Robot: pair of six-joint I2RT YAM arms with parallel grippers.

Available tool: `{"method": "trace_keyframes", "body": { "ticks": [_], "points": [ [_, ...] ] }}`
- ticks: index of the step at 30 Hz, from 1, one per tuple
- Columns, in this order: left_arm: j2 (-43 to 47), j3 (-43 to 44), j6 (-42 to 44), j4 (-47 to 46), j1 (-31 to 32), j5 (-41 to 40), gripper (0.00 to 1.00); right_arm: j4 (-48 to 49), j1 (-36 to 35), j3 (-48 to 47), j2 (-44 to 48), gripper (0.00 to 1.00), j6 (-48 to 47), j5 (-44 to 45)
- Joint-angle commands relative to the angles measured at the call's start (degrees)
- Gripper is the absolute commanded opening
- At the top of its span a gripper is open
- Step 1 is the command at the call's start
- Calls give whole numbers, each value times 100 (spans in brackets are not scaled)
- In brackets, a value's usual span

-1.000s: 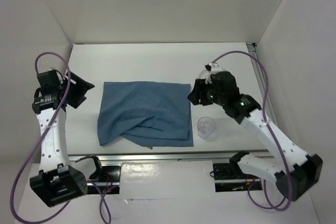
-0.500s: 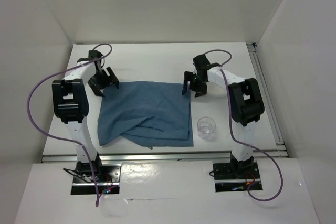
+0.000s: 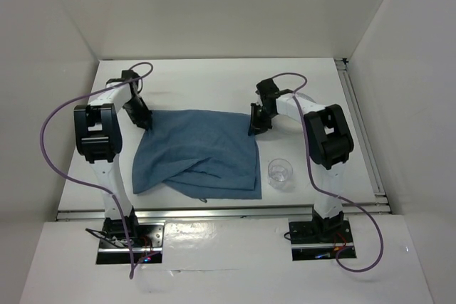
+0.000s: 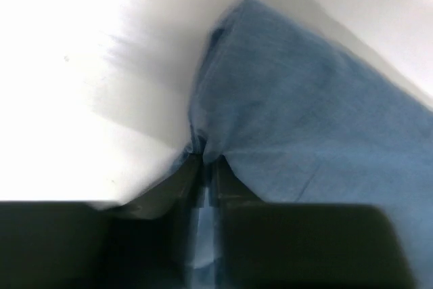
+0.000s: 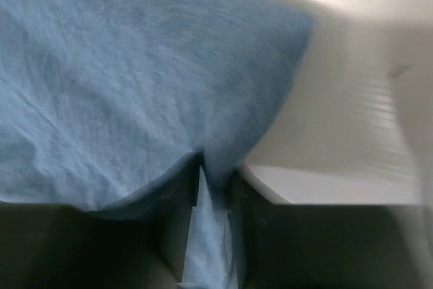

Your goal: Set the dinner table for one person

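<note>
Where the left gripper (image 4: pixel 203 167) meets the far left corner of the blue placemat (image 3: pixel 199 151), its jaws are closed on a pinched fold of the fabric. The right gripper (image 5: pixel 211 174) is likewise clamped on the far right corner. Between the two grips the placemat is seen flat at the rear and rumpled toward its near edge. It is laid across the middle of the dinner table (image 3: pixel 214 80). A clear glass (image 3: pixel 280 171) is stood just beside its near right corner.
</note>
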State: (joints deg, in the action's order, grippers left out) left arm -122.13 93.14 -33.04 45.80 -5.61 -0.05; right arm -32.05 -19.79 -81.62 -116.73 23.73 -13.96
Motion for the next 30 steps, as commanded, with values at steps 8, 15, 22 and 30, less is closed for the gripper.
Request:
{"method": "trace_keyframes", "body": {
  "ticks": [8, 15, 22, 30],
  "points": [
    [905, -103, 306, -98, -309, 779, 0, -81, -279, -170, 1035, 0, 44, 841],
    [2876, -603, 316, 148, -432, 586, 0, -389, -438, 155, 2415, 0, -87, 1316],
    [4379, -412, 245, 368, -652, 787, 0, -740, -649, 165, 3436, 0, -35, 1378],
    [4427, 511, 79, 509, -652, 1139, 0, -917, -702, -529, 3500, 0, -105, 1325]
  ]
}}
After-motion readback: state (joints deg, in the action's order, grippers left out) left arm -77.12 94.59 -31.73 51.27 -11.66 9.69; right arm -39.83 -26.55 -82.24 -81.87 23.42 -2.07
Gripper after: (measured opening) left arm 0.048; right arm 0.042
